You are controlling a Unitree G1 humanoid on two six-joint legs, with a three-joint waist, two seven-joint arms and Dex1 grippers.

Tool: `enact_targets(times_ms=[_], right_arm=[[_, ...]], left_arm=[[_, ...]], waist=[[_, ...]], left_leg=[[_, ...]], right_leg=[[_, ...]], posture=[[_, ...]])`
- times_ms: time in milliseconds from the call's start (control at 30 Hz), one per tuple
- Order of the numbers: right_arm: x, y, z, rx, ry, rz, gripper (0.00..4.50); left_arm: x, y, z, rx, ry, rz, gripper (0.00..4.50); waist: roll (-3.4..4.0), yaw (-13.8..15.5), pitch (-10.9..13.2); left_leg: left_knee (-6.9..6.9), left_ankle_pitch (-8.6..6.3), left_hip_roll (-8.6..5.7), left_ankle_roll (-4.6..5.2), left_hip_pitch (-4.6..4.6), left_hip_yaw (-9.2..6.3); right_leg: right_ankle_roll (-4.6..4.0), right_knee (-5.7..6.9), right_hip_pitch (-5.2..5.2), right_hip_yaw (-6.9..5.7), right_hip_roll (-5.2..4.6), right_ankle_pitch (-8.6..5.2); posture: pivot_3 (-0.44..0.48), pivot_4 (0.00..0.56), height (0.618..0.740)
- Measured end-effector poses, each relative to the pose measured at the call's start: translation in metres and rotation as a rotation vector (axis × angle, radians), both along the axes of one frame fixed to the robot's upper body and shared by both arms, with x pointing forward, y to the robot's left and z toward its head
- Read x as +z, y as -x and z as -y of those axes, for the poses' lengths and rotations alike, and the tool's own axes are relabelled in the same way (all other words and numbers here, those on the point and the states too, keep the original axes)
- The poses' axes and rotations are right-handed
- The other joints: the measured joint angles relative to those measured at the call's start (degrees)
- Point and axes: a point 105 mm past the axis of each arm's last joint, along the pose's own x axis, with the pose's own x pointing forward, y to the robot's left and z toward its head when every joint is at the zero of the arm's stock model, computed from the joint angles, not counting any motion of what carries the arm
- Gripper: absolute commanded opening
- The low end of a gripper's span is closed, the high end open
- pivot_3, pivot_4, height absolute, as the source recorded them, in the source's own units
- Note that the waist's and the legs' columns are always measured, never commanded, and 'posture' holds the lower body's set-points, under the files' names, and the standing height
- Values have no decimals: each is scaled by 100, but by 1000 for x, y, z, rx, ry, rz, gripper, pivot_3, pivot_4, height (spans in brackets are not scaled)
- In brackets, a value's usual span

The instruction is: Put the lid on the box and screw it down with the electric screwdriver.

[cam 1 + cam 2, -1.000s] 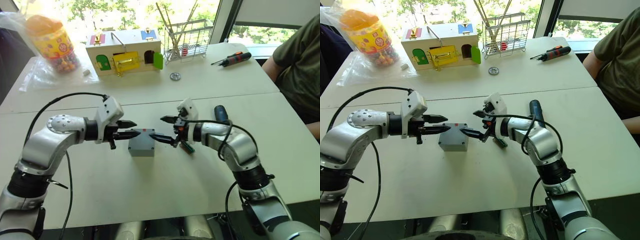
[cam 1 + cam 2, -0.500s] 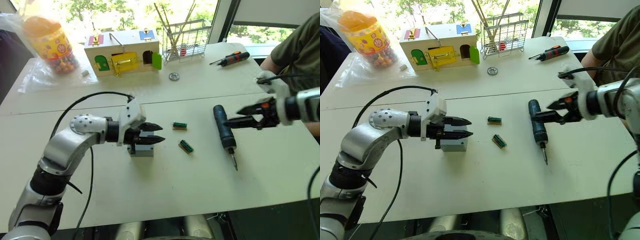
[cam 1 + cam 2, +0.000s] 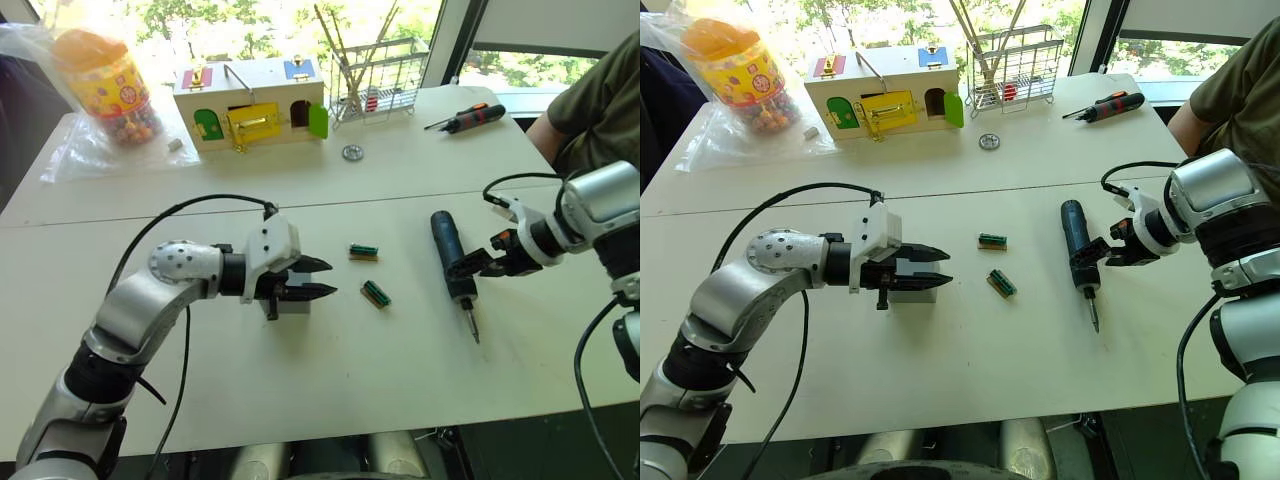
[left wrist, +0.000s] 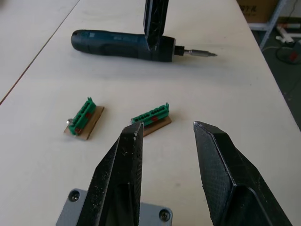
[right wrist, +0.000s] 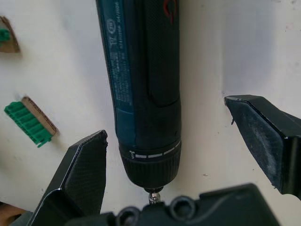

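dark blue electric screwdriver (image 3: 450, 260) lies between the right gripper's (image 5: 188, 155) spread fingers; rigid, probably hefty, best gripped mid-barrel. left gripper (image 3: 322, 278), fingers apart, hovers over the box (image 4: 113, 214).

Probably a lab: white worktables (image 3: 400, 340), toy house (image 3: 250, 100), windows.

White table (image 3: 300, 400) bears electric screwdriver (image 3: 448, 252).
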Motion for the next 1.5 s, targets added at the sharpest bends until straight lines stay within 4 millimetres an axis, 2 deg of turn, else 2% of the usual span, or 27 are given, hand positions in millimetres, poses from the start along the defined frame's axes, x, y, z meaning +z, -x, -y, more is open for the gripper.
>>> enact_targets(times_ms=[233,433,467,500,700,733,933,1100,1167,1233,1267,1433,1500], right_arm=[[-6,-6,-7,84,80,-10,4465],[-17,-8,-17,137,141,-34,4465],[-20,-8,-18,155,162,-33,4017],[-22,-8,-18,167,181,-29,3891],[-29,-9,-12,214,279,11,1878],[-30,-8,-11,221,281,15,1763],[-31,-2,-6,234,280,36,1763],[-24,-8,-7,205,244,60,1763],[-12,-17,-15,169,169,94,1763],[16,-30,-29,142,55,181,1763],[32,-37,-34,152,22,251,1763],[121,-68,-38,125,-105,771,1763],[146,-71,-41,102,-166,948,1763]], left_arm=[[-3,3,4,-7,-28,20,1707],[-8,0,4,7,-44,15,1707],[-9,0,5,8,-44,14,1707],[-8,0,5,9,-43,15,1707],[-10,-1,5,15,-41,11,1707],[-10,-1,5,17,-40,9,1707],[-13,-6,4,37,-41,2,1707],[-15,-16,-4,74,-39,-10,1707],[-14,-22,-11,102,-31,-22,1707],[-12,-26,-18,124,-17,-33,1707],[-10,-28,-20,135,-4,-35,1707],[-6,-37,-40,176,1,-64,1707],[-7,-40,-45,181,-12,-74,1707]], waist=[[-20,-18,-12],[-101,-18,-62],[-124,-20,-76],[-136,-22,-83],[-167,-15,-103],[-171,-17,-106],[-173,8,-107],[-158,-9,-98],[-108,-55,-67],[-41,-63,-26],[-34,-46,-22],[-34,-15,-22],[-33,-22,-21]], left_leg=[[19,-1,2,0,8,-9],[15,-6,4,2,37,-26],[14,-6,6,2,40,-27],[14,-7,6,2,42,-29],[14,-11,6,5,47,-31],[13,-11,6,5,48,-32],[11,-15,6,8,47,-34],[13,-14,4,7,46,-31],[11,-14,3,8,39,-9],[-7,-13,2,8,25,6],[-16,-10,3,4,8,6],[-17,1,3,-14,-57,-16],[-8,2,-1,-14,-59,-12]], right_leg=[[0,1,19,-6,3,0],[0,-12,55,-12,4,0],[0,-14,58,-13,6,0],[0,-15,62,-14,6,0],[0,-20,70,-16,5,0],[0,-20,70,-17,6,0],[0,-24,72,-19,4,0],[0,-25,70,-18,3,0],[0,-18,50,-2,3,0],[1,-11,18,9,0,0],[1,-4,-11,7,1,0],[1,1,-65,-22,0,0],[1,1,-60,-22,-1,0]], posture=[[0,150,740],[0,150,740],[0,150,740],[0,150,740],[0,150,740],[0,150,740],[0,150,740],[0,150,740],[0,150,740],[0,150,740],[0,150,740],[0,150,740],[0,150,740]])
